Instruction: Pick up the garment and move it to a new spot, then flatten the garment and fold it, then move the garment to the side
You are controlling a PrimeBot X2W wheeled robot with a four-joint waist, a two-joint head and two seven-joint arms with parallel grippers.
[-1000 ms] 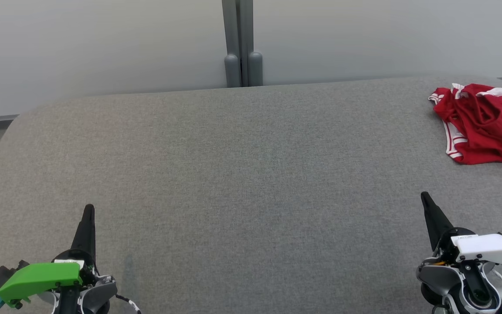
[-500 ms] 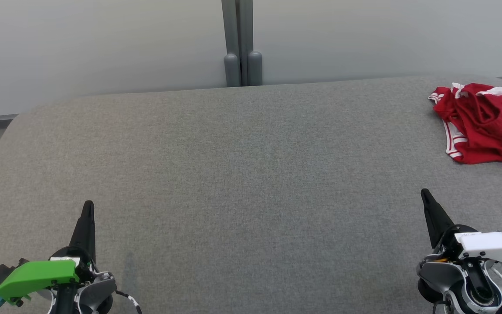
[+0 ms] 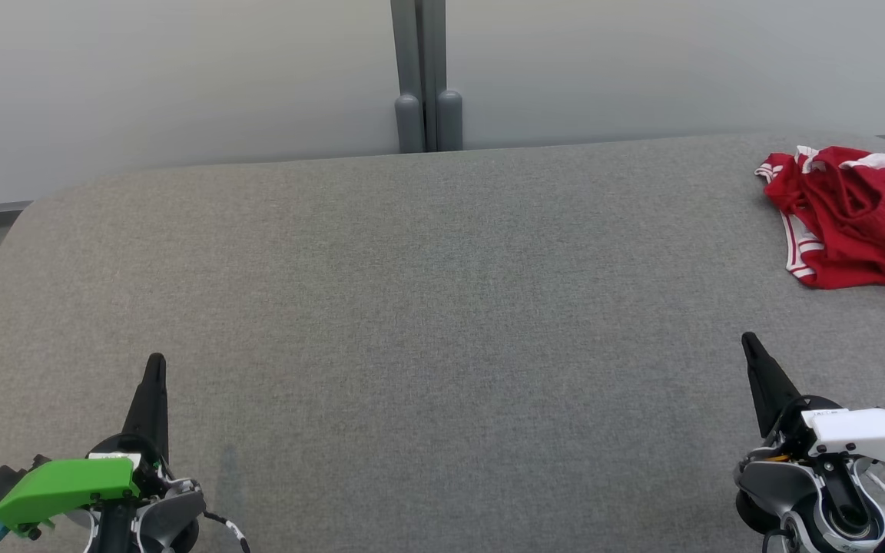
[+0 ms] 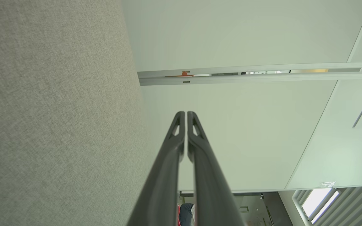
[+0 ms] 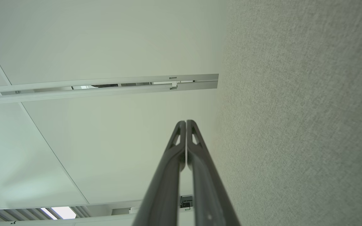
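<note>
The garment [image 3: 861, 219] is a crumpled red piece with white trim, lying at the far right of the grey fabric surface [image 3: 442, 307]; its right part runs off the head view's edge. My left gripper [image 3: 156, 361] rests at the lower left, fingers together and empty, far from the garment. At the lower right my right gripper [image 3: 750, 339] is also shut and empty, a short way in front of the garment. In the left wrist view the left gripper [image 4: 186, 113] has its fingers pressed together; in the right wrist view the right gripper [image 5: 186, 121] looks the same.
A grey post [image 3: 427, 77] stands behind the surface at the middle, against a pale wall [image 3: 181, 84]. The surface's left edge curves down at the far left.
Both grippers have stayed still since one second ago. The garment has not moved.
</note>
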